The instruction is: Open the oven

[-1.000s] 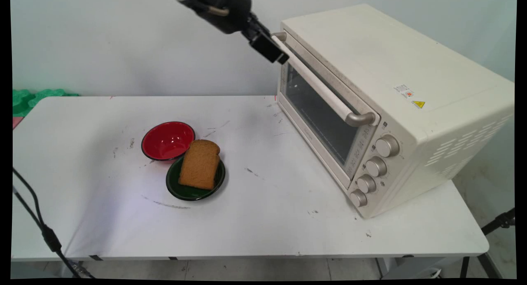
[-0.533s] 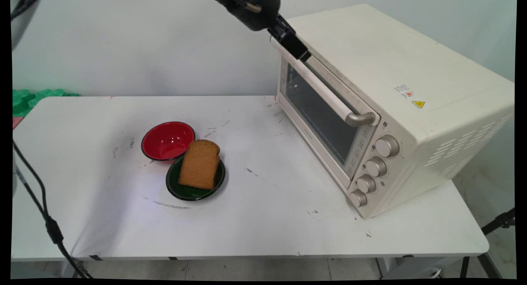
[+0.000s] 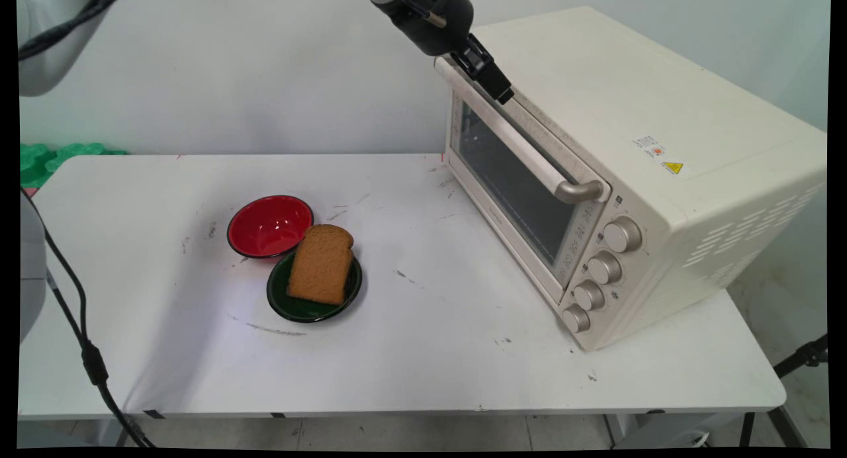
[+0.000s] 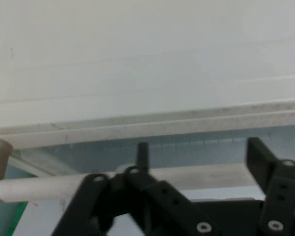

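At the left of the counter [image 3: 430,359] a red bowl [image 3: 270,225] stands just beside a green plate [image 3: 311,310] that carries a slice of brown bread [image 3: 321,265]. Well to their right and high up, the gripper [image 3: 497,89] hangs at the far end of the oven [image 3: 628,114] door's top edge. Its fingers [image 4: 143,153] are spread wide and hold nothing, with the pale handle [image 4: 39,187] running just below them; contact cannot be told.

a white table [image 3: 430,352] carries a toaster oven [image 3: 622,173], red bowl [image 3: 269,226] and green plate [image 3: 311,302].

Black two-finger end effector [image 4: 194,157] with silver-riveted linkage; white arm, trailing black cables [image 3: 79,325].
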`<state>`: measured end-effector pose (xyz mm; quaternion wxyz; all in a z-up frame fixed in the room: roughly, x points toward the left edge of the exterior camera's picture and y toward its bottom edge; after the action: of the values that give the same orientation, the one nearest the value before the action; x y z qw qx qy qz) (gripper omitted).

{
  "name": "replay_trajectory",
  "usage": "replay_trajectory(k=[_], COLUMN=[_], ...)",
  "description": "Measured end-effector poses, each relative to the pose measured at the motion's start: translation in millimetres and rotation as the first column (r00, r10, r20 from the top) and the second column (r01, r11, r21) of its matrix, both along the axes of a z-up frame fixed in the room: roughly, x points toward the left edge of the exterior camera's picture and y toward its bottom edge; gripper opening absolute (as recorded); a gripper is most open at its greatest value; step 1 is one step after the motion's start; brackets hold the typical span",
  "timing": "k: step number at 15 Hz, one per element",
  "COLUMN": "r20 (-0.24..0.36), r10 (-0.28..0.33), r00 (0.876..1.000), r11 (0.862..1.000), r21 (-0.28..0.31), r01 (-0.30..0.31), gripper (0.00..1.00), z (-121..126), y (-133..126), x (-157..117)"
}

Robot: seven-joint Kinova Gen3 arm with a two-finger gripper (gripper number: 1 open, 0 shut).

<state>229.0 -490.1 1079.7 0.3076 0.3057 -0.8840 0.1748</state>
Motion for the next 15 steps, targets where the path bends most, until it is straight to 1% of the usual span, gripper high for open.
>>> replay_trajectory(k=[6, 11, 15], r20=[0.008, 0.017, 0.012], r10=[0.000, 0.002, 0.010], r00=[1.000, 1.000, 1.000], r11=[1.000, 1.000, 0.999], r21=[0.014, 0.029, 0.040], r01=[0.000, -0.002, -0.011], gripper=[0.00, 0.00, 0.00], z=[-7, -13, -18], y=[-11, -15, -16], x=[-6, -7, -8])
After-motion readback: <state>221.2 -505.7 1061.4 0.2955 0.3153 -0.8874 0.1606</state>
